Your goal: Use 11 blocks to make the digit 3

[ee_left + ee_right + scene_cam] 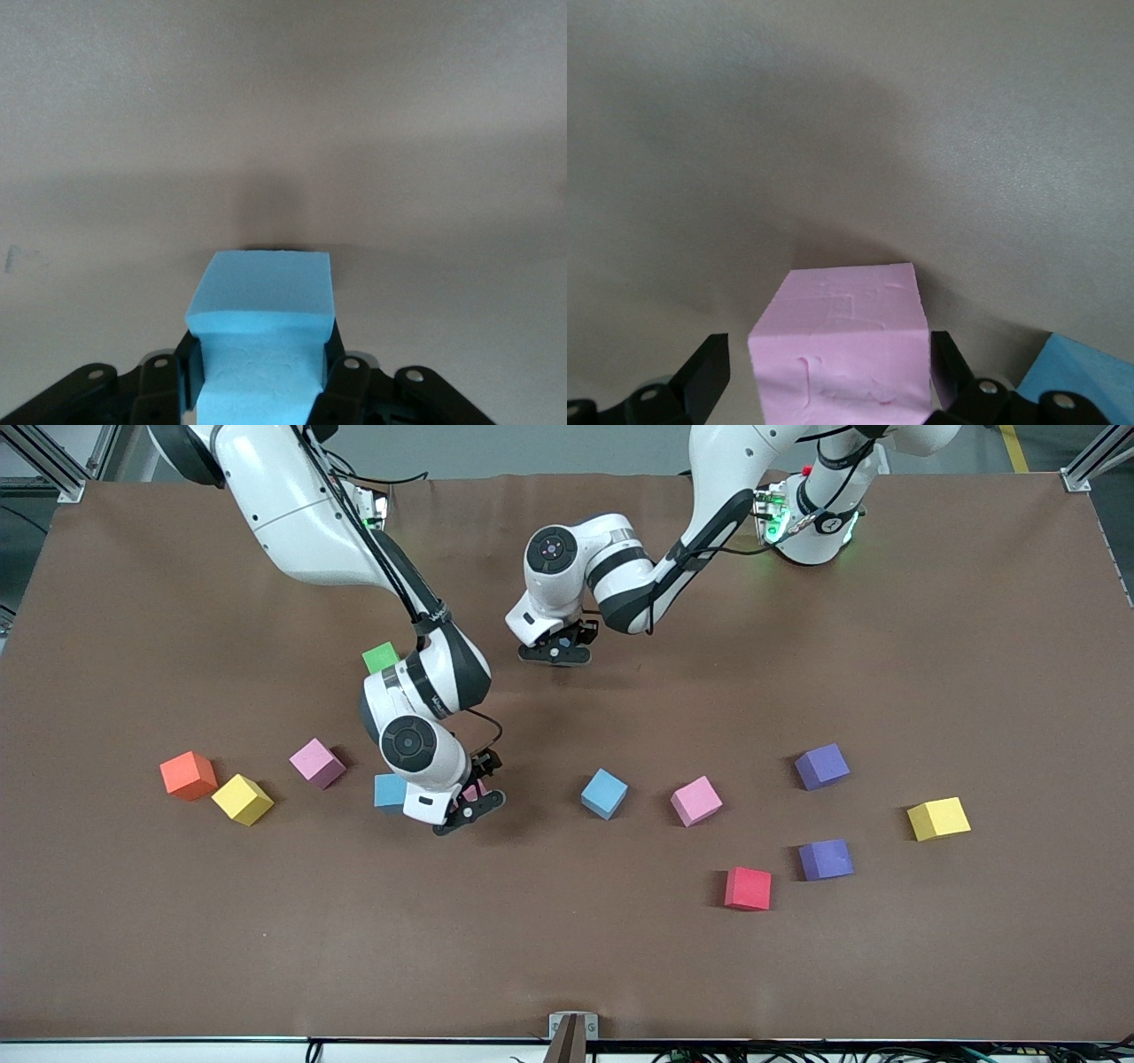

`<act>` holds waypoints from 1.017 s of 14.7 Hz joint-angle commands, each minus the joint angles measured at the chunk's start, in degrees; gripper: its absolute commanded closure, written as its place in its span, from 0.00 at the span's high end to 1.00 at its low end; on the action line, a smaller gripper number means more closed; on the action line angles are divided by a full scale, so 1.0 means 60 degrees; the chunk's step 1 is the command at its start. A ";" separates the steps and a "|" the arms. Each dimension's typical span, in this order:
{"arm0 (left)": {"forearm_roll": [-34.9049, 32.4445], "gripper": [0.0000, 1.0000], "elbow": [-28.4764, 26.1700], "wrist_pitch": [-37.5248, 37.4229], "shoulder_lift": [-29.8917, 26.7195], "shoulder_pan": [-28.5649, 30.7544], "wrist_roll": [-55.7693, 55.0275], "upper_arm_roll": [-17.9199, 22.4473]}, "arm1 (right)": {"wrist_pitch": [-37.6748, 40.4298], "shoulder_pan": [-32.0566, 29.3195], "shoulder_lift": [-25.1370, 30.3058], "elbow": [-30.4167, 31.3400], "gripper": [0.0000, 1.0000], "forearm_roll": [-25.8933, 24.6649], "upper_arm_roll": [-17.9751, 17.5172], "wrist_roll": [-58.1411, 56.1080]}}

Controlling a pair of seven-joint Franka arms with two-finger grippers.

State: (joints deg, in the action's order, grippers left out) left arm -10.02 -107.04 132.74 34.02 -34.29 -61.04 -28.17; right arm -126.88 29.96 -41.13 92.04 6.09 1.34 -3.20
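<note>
My left gripper [555,652] is shut on a light blue block [262,305], low over the middle of the table toward the robots. My right gripper [469,804] is open, its fingers [709,372] on either side of a pink block [842,341] that rests on the table [476,789]. A light blue block [388,790] lies right beside it. Loose blocks lie scattered: pink [316,763], yellow [242,799], light blue [604,793], pink [696,801], two purple [821,766] [826,859], red [748,888], yellow [938,818]. No figure of cubes shows.
A green cube [381,657] lies by the right arm's forearm, toward the robots. An orange cube [188,775] lies beside the yellow block at the right arm's end. The brown table [567,974] is bare along its edge nearest the front camera.
</note>
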 commanded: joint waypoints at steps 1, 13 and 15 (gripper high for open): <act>-0.0220 0.36 0.0204 -0.0180 0.0131 -0.0100 -0.0358 0.0051 | -0.0079 0.0030 0.0028 0.0099 1.00 -0.0195 0.0041 -0.0039; -0.0806 0.36 0.0496 -0.0166 0.0541 -0.0247 -0.0915 0.0066 | 0.0067 -0.0189 0.0130 0.0275 0.26 -0.0079 0.0070 0.0732; -0.0806 0.37 0.0570 -0.0180 0.0643 -0.0290 -0.0915 0.0066 | 0.0256 -0.0262 0.0480 0.0260 0.24 -0.0150 0.0099 0.2066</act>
State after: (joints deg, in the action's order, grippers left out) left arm -13.46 -105.68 132.68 36.52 -35.09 -65.40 -28.08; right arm -126.67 29.38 -41.08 92.79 5.56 2.22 3.43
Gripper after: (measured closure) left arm 0.471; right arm 0.383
